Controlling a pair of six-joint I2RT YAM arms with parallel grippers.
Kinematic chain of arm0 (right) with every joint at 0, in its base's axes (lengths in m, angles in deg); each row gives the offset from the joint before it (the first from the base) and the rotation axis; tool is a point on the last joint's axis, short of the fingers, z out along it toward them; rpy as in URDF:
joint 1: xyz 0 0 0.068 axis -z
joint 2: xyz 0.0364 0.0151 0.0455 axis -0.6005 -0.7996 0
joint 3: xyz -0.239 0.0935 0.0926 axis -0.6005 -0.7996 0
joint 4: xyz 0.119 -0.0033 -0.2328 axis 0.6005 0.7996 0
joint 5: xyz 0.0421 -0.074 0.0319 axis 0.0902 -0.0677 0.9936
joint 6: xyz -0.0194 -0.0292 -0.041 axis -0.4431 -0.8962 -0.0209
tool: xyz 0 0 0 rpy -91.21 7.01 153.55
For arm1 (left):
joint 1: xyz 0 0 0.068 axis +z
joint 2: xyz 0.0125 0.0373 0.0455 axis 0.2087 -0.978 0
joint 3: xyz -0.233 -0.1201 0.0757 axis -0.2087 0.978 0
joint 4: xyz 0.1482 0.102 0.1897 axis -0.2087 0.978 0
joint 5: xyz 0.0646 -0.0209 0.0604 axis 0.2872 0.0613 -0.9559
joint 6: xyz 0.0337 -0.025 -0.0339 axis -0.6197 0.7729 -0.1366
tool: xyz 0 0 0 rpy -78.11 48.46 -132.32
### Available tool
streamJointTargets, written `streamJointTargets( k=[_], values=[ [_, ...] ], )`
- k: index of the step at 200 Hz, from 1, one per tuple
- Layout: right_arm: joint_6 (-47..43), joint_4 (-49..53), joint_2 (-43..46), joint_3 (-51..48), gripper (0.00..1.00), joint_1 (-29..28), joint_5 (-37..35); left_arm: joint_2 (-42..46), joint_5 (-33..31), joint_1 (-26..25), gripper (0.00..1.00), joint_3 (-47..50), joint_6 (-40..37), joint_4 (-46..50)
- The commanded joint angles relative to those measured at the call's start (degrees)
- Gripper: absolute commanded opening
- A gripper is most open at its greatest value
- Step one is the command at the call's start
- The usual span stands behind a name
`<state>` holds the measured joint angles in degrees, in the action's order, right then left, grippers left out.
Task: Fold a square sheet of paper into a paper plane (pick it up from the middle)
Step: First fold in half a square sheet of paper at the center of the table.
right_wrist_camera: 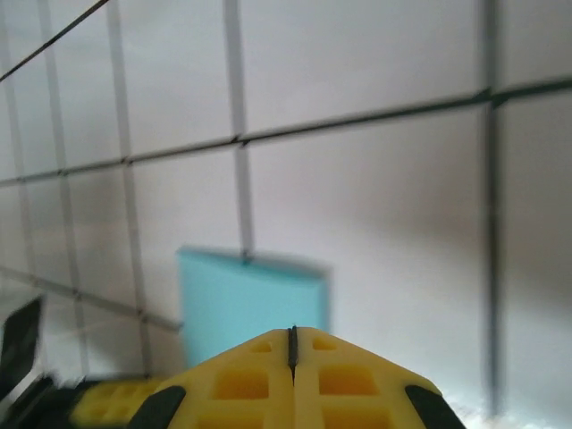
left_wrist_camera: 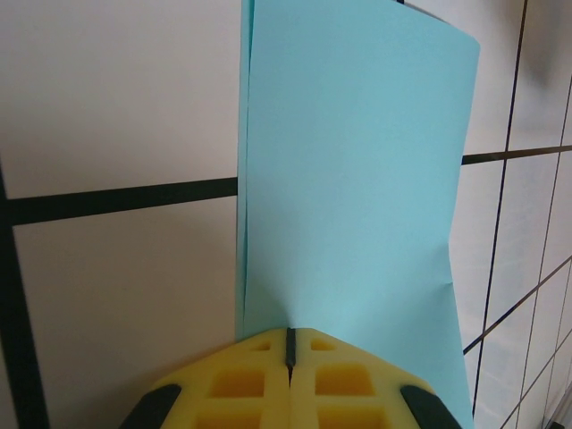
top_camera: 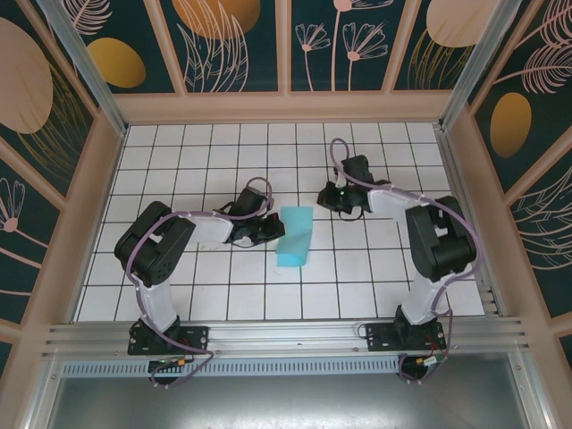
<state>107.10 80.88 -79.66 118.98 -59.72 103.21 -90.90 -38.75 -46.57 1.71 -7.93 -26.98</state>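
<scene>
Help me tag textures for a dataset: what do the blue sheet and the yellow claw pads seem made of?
Sheet of paper: thin, matte, light-blue paper, judging by its layered folded edges and soft crease. Pads of the left claw: matte yellow, moulded with square recesses; probably rubber or soft plastic, unclear which.

Right hand (right_wrist_camera: 291, 344): yellow fingers pressed together, seam closed. Beyond the tips, the light-blue sheet of paper (right_wrist_camera: 252, 302) lies on the white gridded surface (right_wrist_camera: 375, 179); a dark grid line meets its far edge. Picture blurred. A yellow and black part (right_wrist_camera: 98, 404) sits at lower left, not identifiable.
</scene>
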Motion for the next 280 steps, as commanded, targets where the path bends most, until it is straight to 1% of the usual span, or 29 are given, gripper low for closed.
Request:
streamJointTargets(
  k=[1,19,37,41,67,96,161,164,171,198,224,244,254,280],
  values=[
    [3.97,-0.75,2.58,-4.59,0.0,-4.82,1.49,-6.29,-10.43,-0.02,0.0,4.2,-1.3,12.32],
    [6.68,-2.71,3.21,-7.48,0.0,-7.47,1.7,-6.27,-10.52,-0.09,0.0,4.01,-1.66,11.81],
    [8.68,-4.23,3.4,-9.18,0.0,-8.22,1.74,-6.35,-10.58,-0.07,0.0,3.84,-2.04,11.11],
    [8.91,-4.57,3.34,-9.33,0.0,-9.39,1.73,-6.4,-10.61,-0.09,0.0,3.79,-2.13,11.01],
    [8.98,-4.86,2.11,-9.58,0.0,-10.62,2.37,-6.5,-10.52,-0.08,0.0,3.48,-2.19,10.12],
    [7.77,-3.31,0.77,-9.91,0.0,-10.76,2.53,-6.65,-10.65,-0.03,0.0,3.13,-2.4,10.0],
    [4.29,-3.62,-1.08,-15.47,0.0,-8.84,3.19,-7.08,-11.63,-0.09,0.0,3.5,-2.59,10.07],
    [4.18,-3.66,-0.92,-15.76,0.0,-7.26,3.19,-7.08,-11.74,-0.06,0.0,3.59,-2.59,10.06],
    [4.07,-3.63,-0.37,-16.38,0.0,-6.25,3.13,-7.15,-11.84,-0.09,0.0,3.65,-2.6,10.1],
    [3.89,-3.83,4.79,-17.31,0.0,-5.05,2.95,-7.21,-11.84,-0.1,0.0,3.64,-2.77,10.18],
    [4.47,-5.59,8.38,-15.87,0.0,-6.64,5.7,-7.25,-11.66,-0.05,0.0,3.48,-2.86,10.18],
    [5.4,-6.89,6.82,-14.76,0.0,-8.22,7.85,-7.32,-11.56,-0.09,0.0,3.39,-3.02,10.18],
    [5.79,-7.52,5.68,-14.53,0.0,-10.17,8.29,-7.28,-11.5,-0.05,0.0,3.3,-2.96,10.2],
    [6.3,-8.42,3.45,-15.01,0.0,-11.63,8.94,-7.21,-11.66,-0.03,0.0,3.39,-3.07,10.18]
  ],
)
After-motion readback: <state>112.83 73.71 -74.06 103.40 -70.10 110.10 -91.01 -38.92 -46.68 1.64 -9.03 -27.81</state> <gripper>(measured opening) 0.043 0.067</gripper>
